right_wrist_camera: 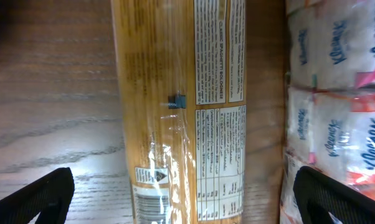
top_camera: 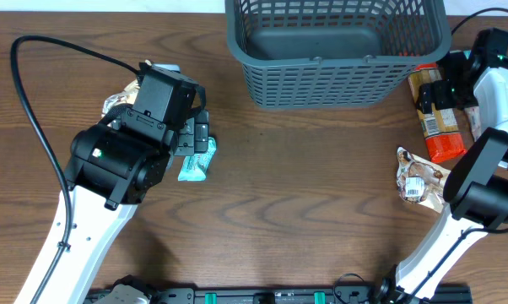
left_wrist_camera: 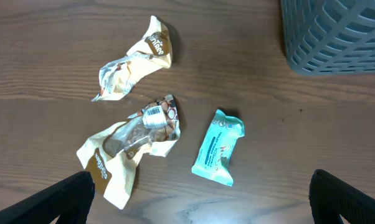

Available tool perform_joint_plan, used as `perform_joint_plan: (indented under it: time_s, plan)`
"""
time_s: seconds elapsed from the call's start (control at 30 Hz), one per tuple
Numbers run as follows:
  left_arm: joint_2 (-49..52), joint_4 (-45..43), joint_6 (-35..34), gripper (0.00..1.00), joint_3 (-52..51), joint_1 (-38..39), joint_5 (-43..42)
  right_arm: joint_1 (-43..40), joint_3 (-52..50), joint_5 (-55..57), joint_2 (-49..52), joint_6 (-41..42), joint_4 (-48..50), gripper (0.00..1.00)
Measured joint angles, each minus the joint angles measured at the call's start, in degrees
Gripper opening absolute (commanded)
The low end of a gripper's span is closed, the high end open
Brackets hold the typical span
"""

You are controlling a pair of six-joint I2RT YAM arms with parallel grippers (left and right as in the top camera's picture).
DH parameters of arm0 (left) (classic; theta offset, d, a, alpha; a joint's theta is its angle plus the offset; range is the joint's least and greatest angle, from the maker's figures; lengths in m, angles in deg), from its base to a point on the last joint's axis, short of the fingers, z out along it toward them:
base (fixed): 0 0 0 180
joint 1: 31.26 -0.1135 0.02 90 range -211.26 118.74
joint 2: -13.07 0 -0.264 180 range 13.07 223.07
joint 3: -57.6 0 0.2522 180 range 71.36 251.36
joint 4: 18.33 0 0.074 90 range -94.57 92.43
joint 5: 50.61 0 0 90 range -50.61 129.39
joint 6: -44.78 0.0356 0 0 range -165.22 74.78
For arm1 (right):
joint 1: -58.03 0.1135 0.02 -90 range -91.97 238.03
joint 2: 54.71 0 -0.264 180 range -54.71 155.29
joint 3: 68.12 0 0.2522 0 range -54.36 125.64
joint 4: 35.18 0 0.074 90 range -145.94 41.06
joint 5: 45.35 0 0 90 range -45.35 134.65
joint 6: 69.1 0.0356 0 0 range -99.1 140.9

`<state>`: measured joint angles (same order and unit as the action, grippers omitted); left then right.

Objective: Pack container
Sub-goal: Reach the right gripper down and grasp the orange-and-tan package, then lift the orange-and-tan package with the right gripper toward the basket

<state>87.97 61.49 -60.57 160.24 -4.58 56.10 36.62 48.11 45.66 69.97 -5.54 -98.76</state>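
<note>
We find the left gripper open, jaws spread, over a small teal snack packet on the wooden counter. The large dark grey-blue slotted plastic basket stands ahead and right of it. The right gripper, also open, straddles a long yellow spaghetti packet.

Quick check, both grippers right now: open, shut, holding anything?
Left gripper: open, holding nothing, above the teal packet.
Right gripper: open, holding nothing, over the spaghetti pack.
</note>
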Motion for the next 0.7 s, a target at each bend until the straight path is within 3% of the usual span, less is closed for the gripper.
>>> perform_joint_plan:
  time_s: [0.57,0.6,0.7]
  plan:
    - [0.0,0.2,0.0,0.99,0.0,0.0,0.0,0.0,0.0,0.1,6.6,1.4,0.5,0.99]
    - [0.0,0.4,0.0,0.99,0.0,0.0,0.0,0.0,0.0,0.1,6.6,1.5,0.5,0.93]
    - [0.0,1.0,0.0,0.99,0.0,0.0,0.0,0.0,0.0,0.8,6.6,2.1,1.0,0.36]
